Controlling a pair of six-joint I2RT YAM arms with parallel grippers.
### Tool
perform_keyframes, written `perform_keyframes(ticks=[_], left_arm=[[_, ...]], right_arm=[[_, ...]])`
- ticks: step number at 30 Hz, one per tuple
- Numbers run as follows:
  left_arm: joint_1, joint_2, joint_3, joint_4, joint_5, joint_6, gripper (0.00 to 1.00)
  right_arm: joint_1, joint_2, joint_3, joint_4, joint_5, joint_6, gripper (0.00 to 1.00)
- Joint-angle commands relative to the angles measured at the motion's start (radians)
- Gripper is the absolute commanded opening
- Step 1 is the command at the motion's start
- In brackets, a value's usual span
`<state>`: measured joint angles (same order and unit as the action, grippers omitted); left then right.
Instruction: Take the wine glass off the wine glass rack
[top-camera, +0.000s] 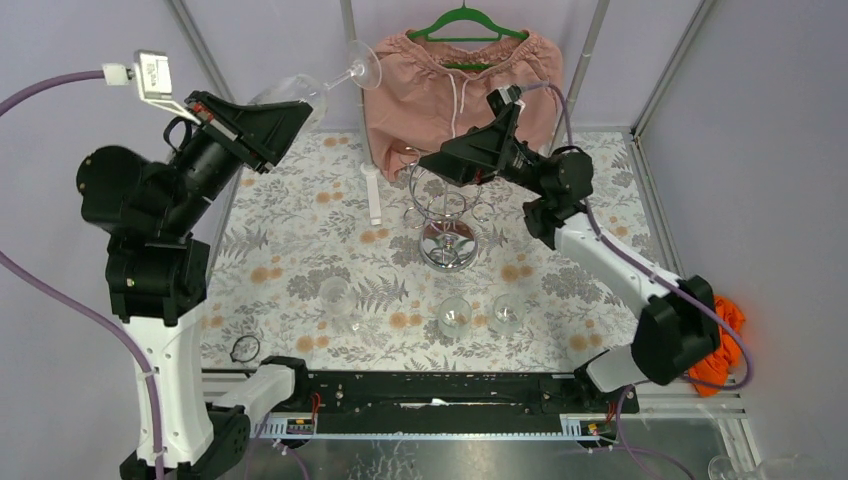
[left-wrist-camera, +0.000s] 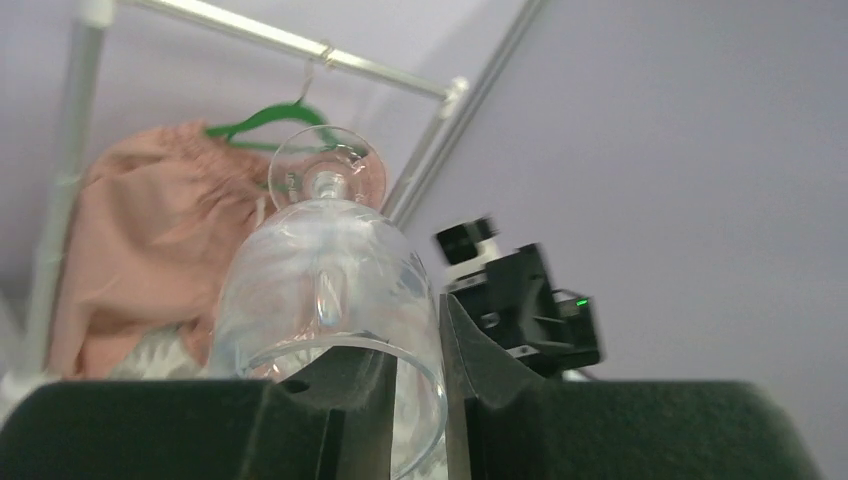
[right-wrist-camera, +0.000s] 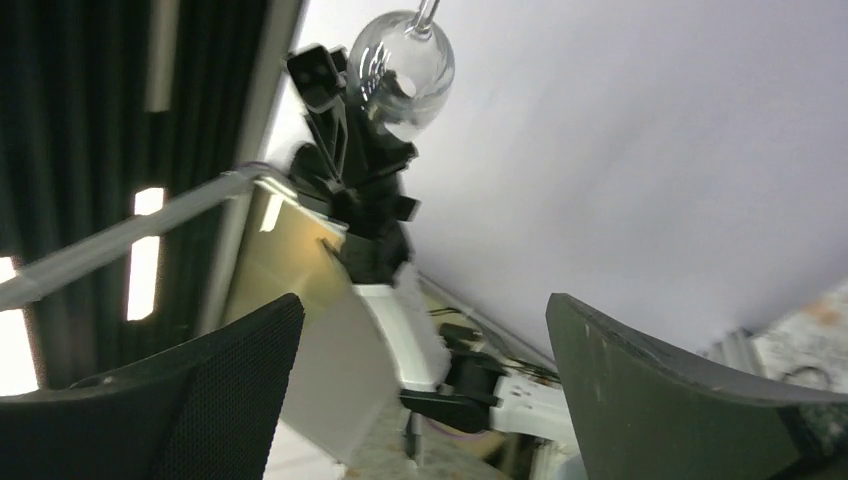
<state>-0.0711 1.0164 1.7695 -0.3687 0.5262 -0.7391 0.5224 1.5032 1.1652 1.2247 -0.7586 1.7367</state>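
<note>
A clear wine glass (top-camera: 305, 92) is held high at the back left, tilted, with its foot toward the pink garment. My left gripper (top-camera: 292, 112) is shut on it. In the left wrist view one finger sits inside the bowl's rim and the other outside, so the left gripper (left-wrist-camera: 420, 385) pinches the wine glass (left-wrist-camera: 330, 265) by its wall. The chrome wine glass rack (top-camera: 446, 212) stands mid-table on its round shiny base. My right gripper (top-camera: 428, 160) hovers just above the rack, open and empty. From the right wrist view the right gripper (right-wrist-camera: 425, 345) faces the raised wine glass (right-wrist-camera: 402, 62).
Three more glasses (top-camera: 335, 296) (top-camera: 453, 316) (top-camera: 507, 311) lie on the floral tablecloth near the front. Pink shorts on a green hanger (top-camera: 462, 85) hang at the back from the rail. A white post (top-camera: 373, 195) stands left of the rack. An orange cloth (top-camera: 727, 340) lies at the right edge.
</note>
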Motion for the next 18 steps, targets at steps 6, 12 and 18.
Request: perform_keyframes(ticks=[6,12,18], left_arm=[[-0.002,0.125,0.233,-0.515,-0.086,0.256,0.0],[-0.003,0.161,0.334,-0.677,-0.079,0.326,0.0],[-0.007,0.105,0.214,-0.678,-0.051,0.334,0.0]], right_arm=[[-0.007,-0.269,0.157,-1.062,0.098,-0.802,1.0],[-0.015,-0.358,0.206,-1.343,0.304,-0.961,1.0],[-0.016,-0.398,0.219,-1.447,0.411,-1.005,1.0]])
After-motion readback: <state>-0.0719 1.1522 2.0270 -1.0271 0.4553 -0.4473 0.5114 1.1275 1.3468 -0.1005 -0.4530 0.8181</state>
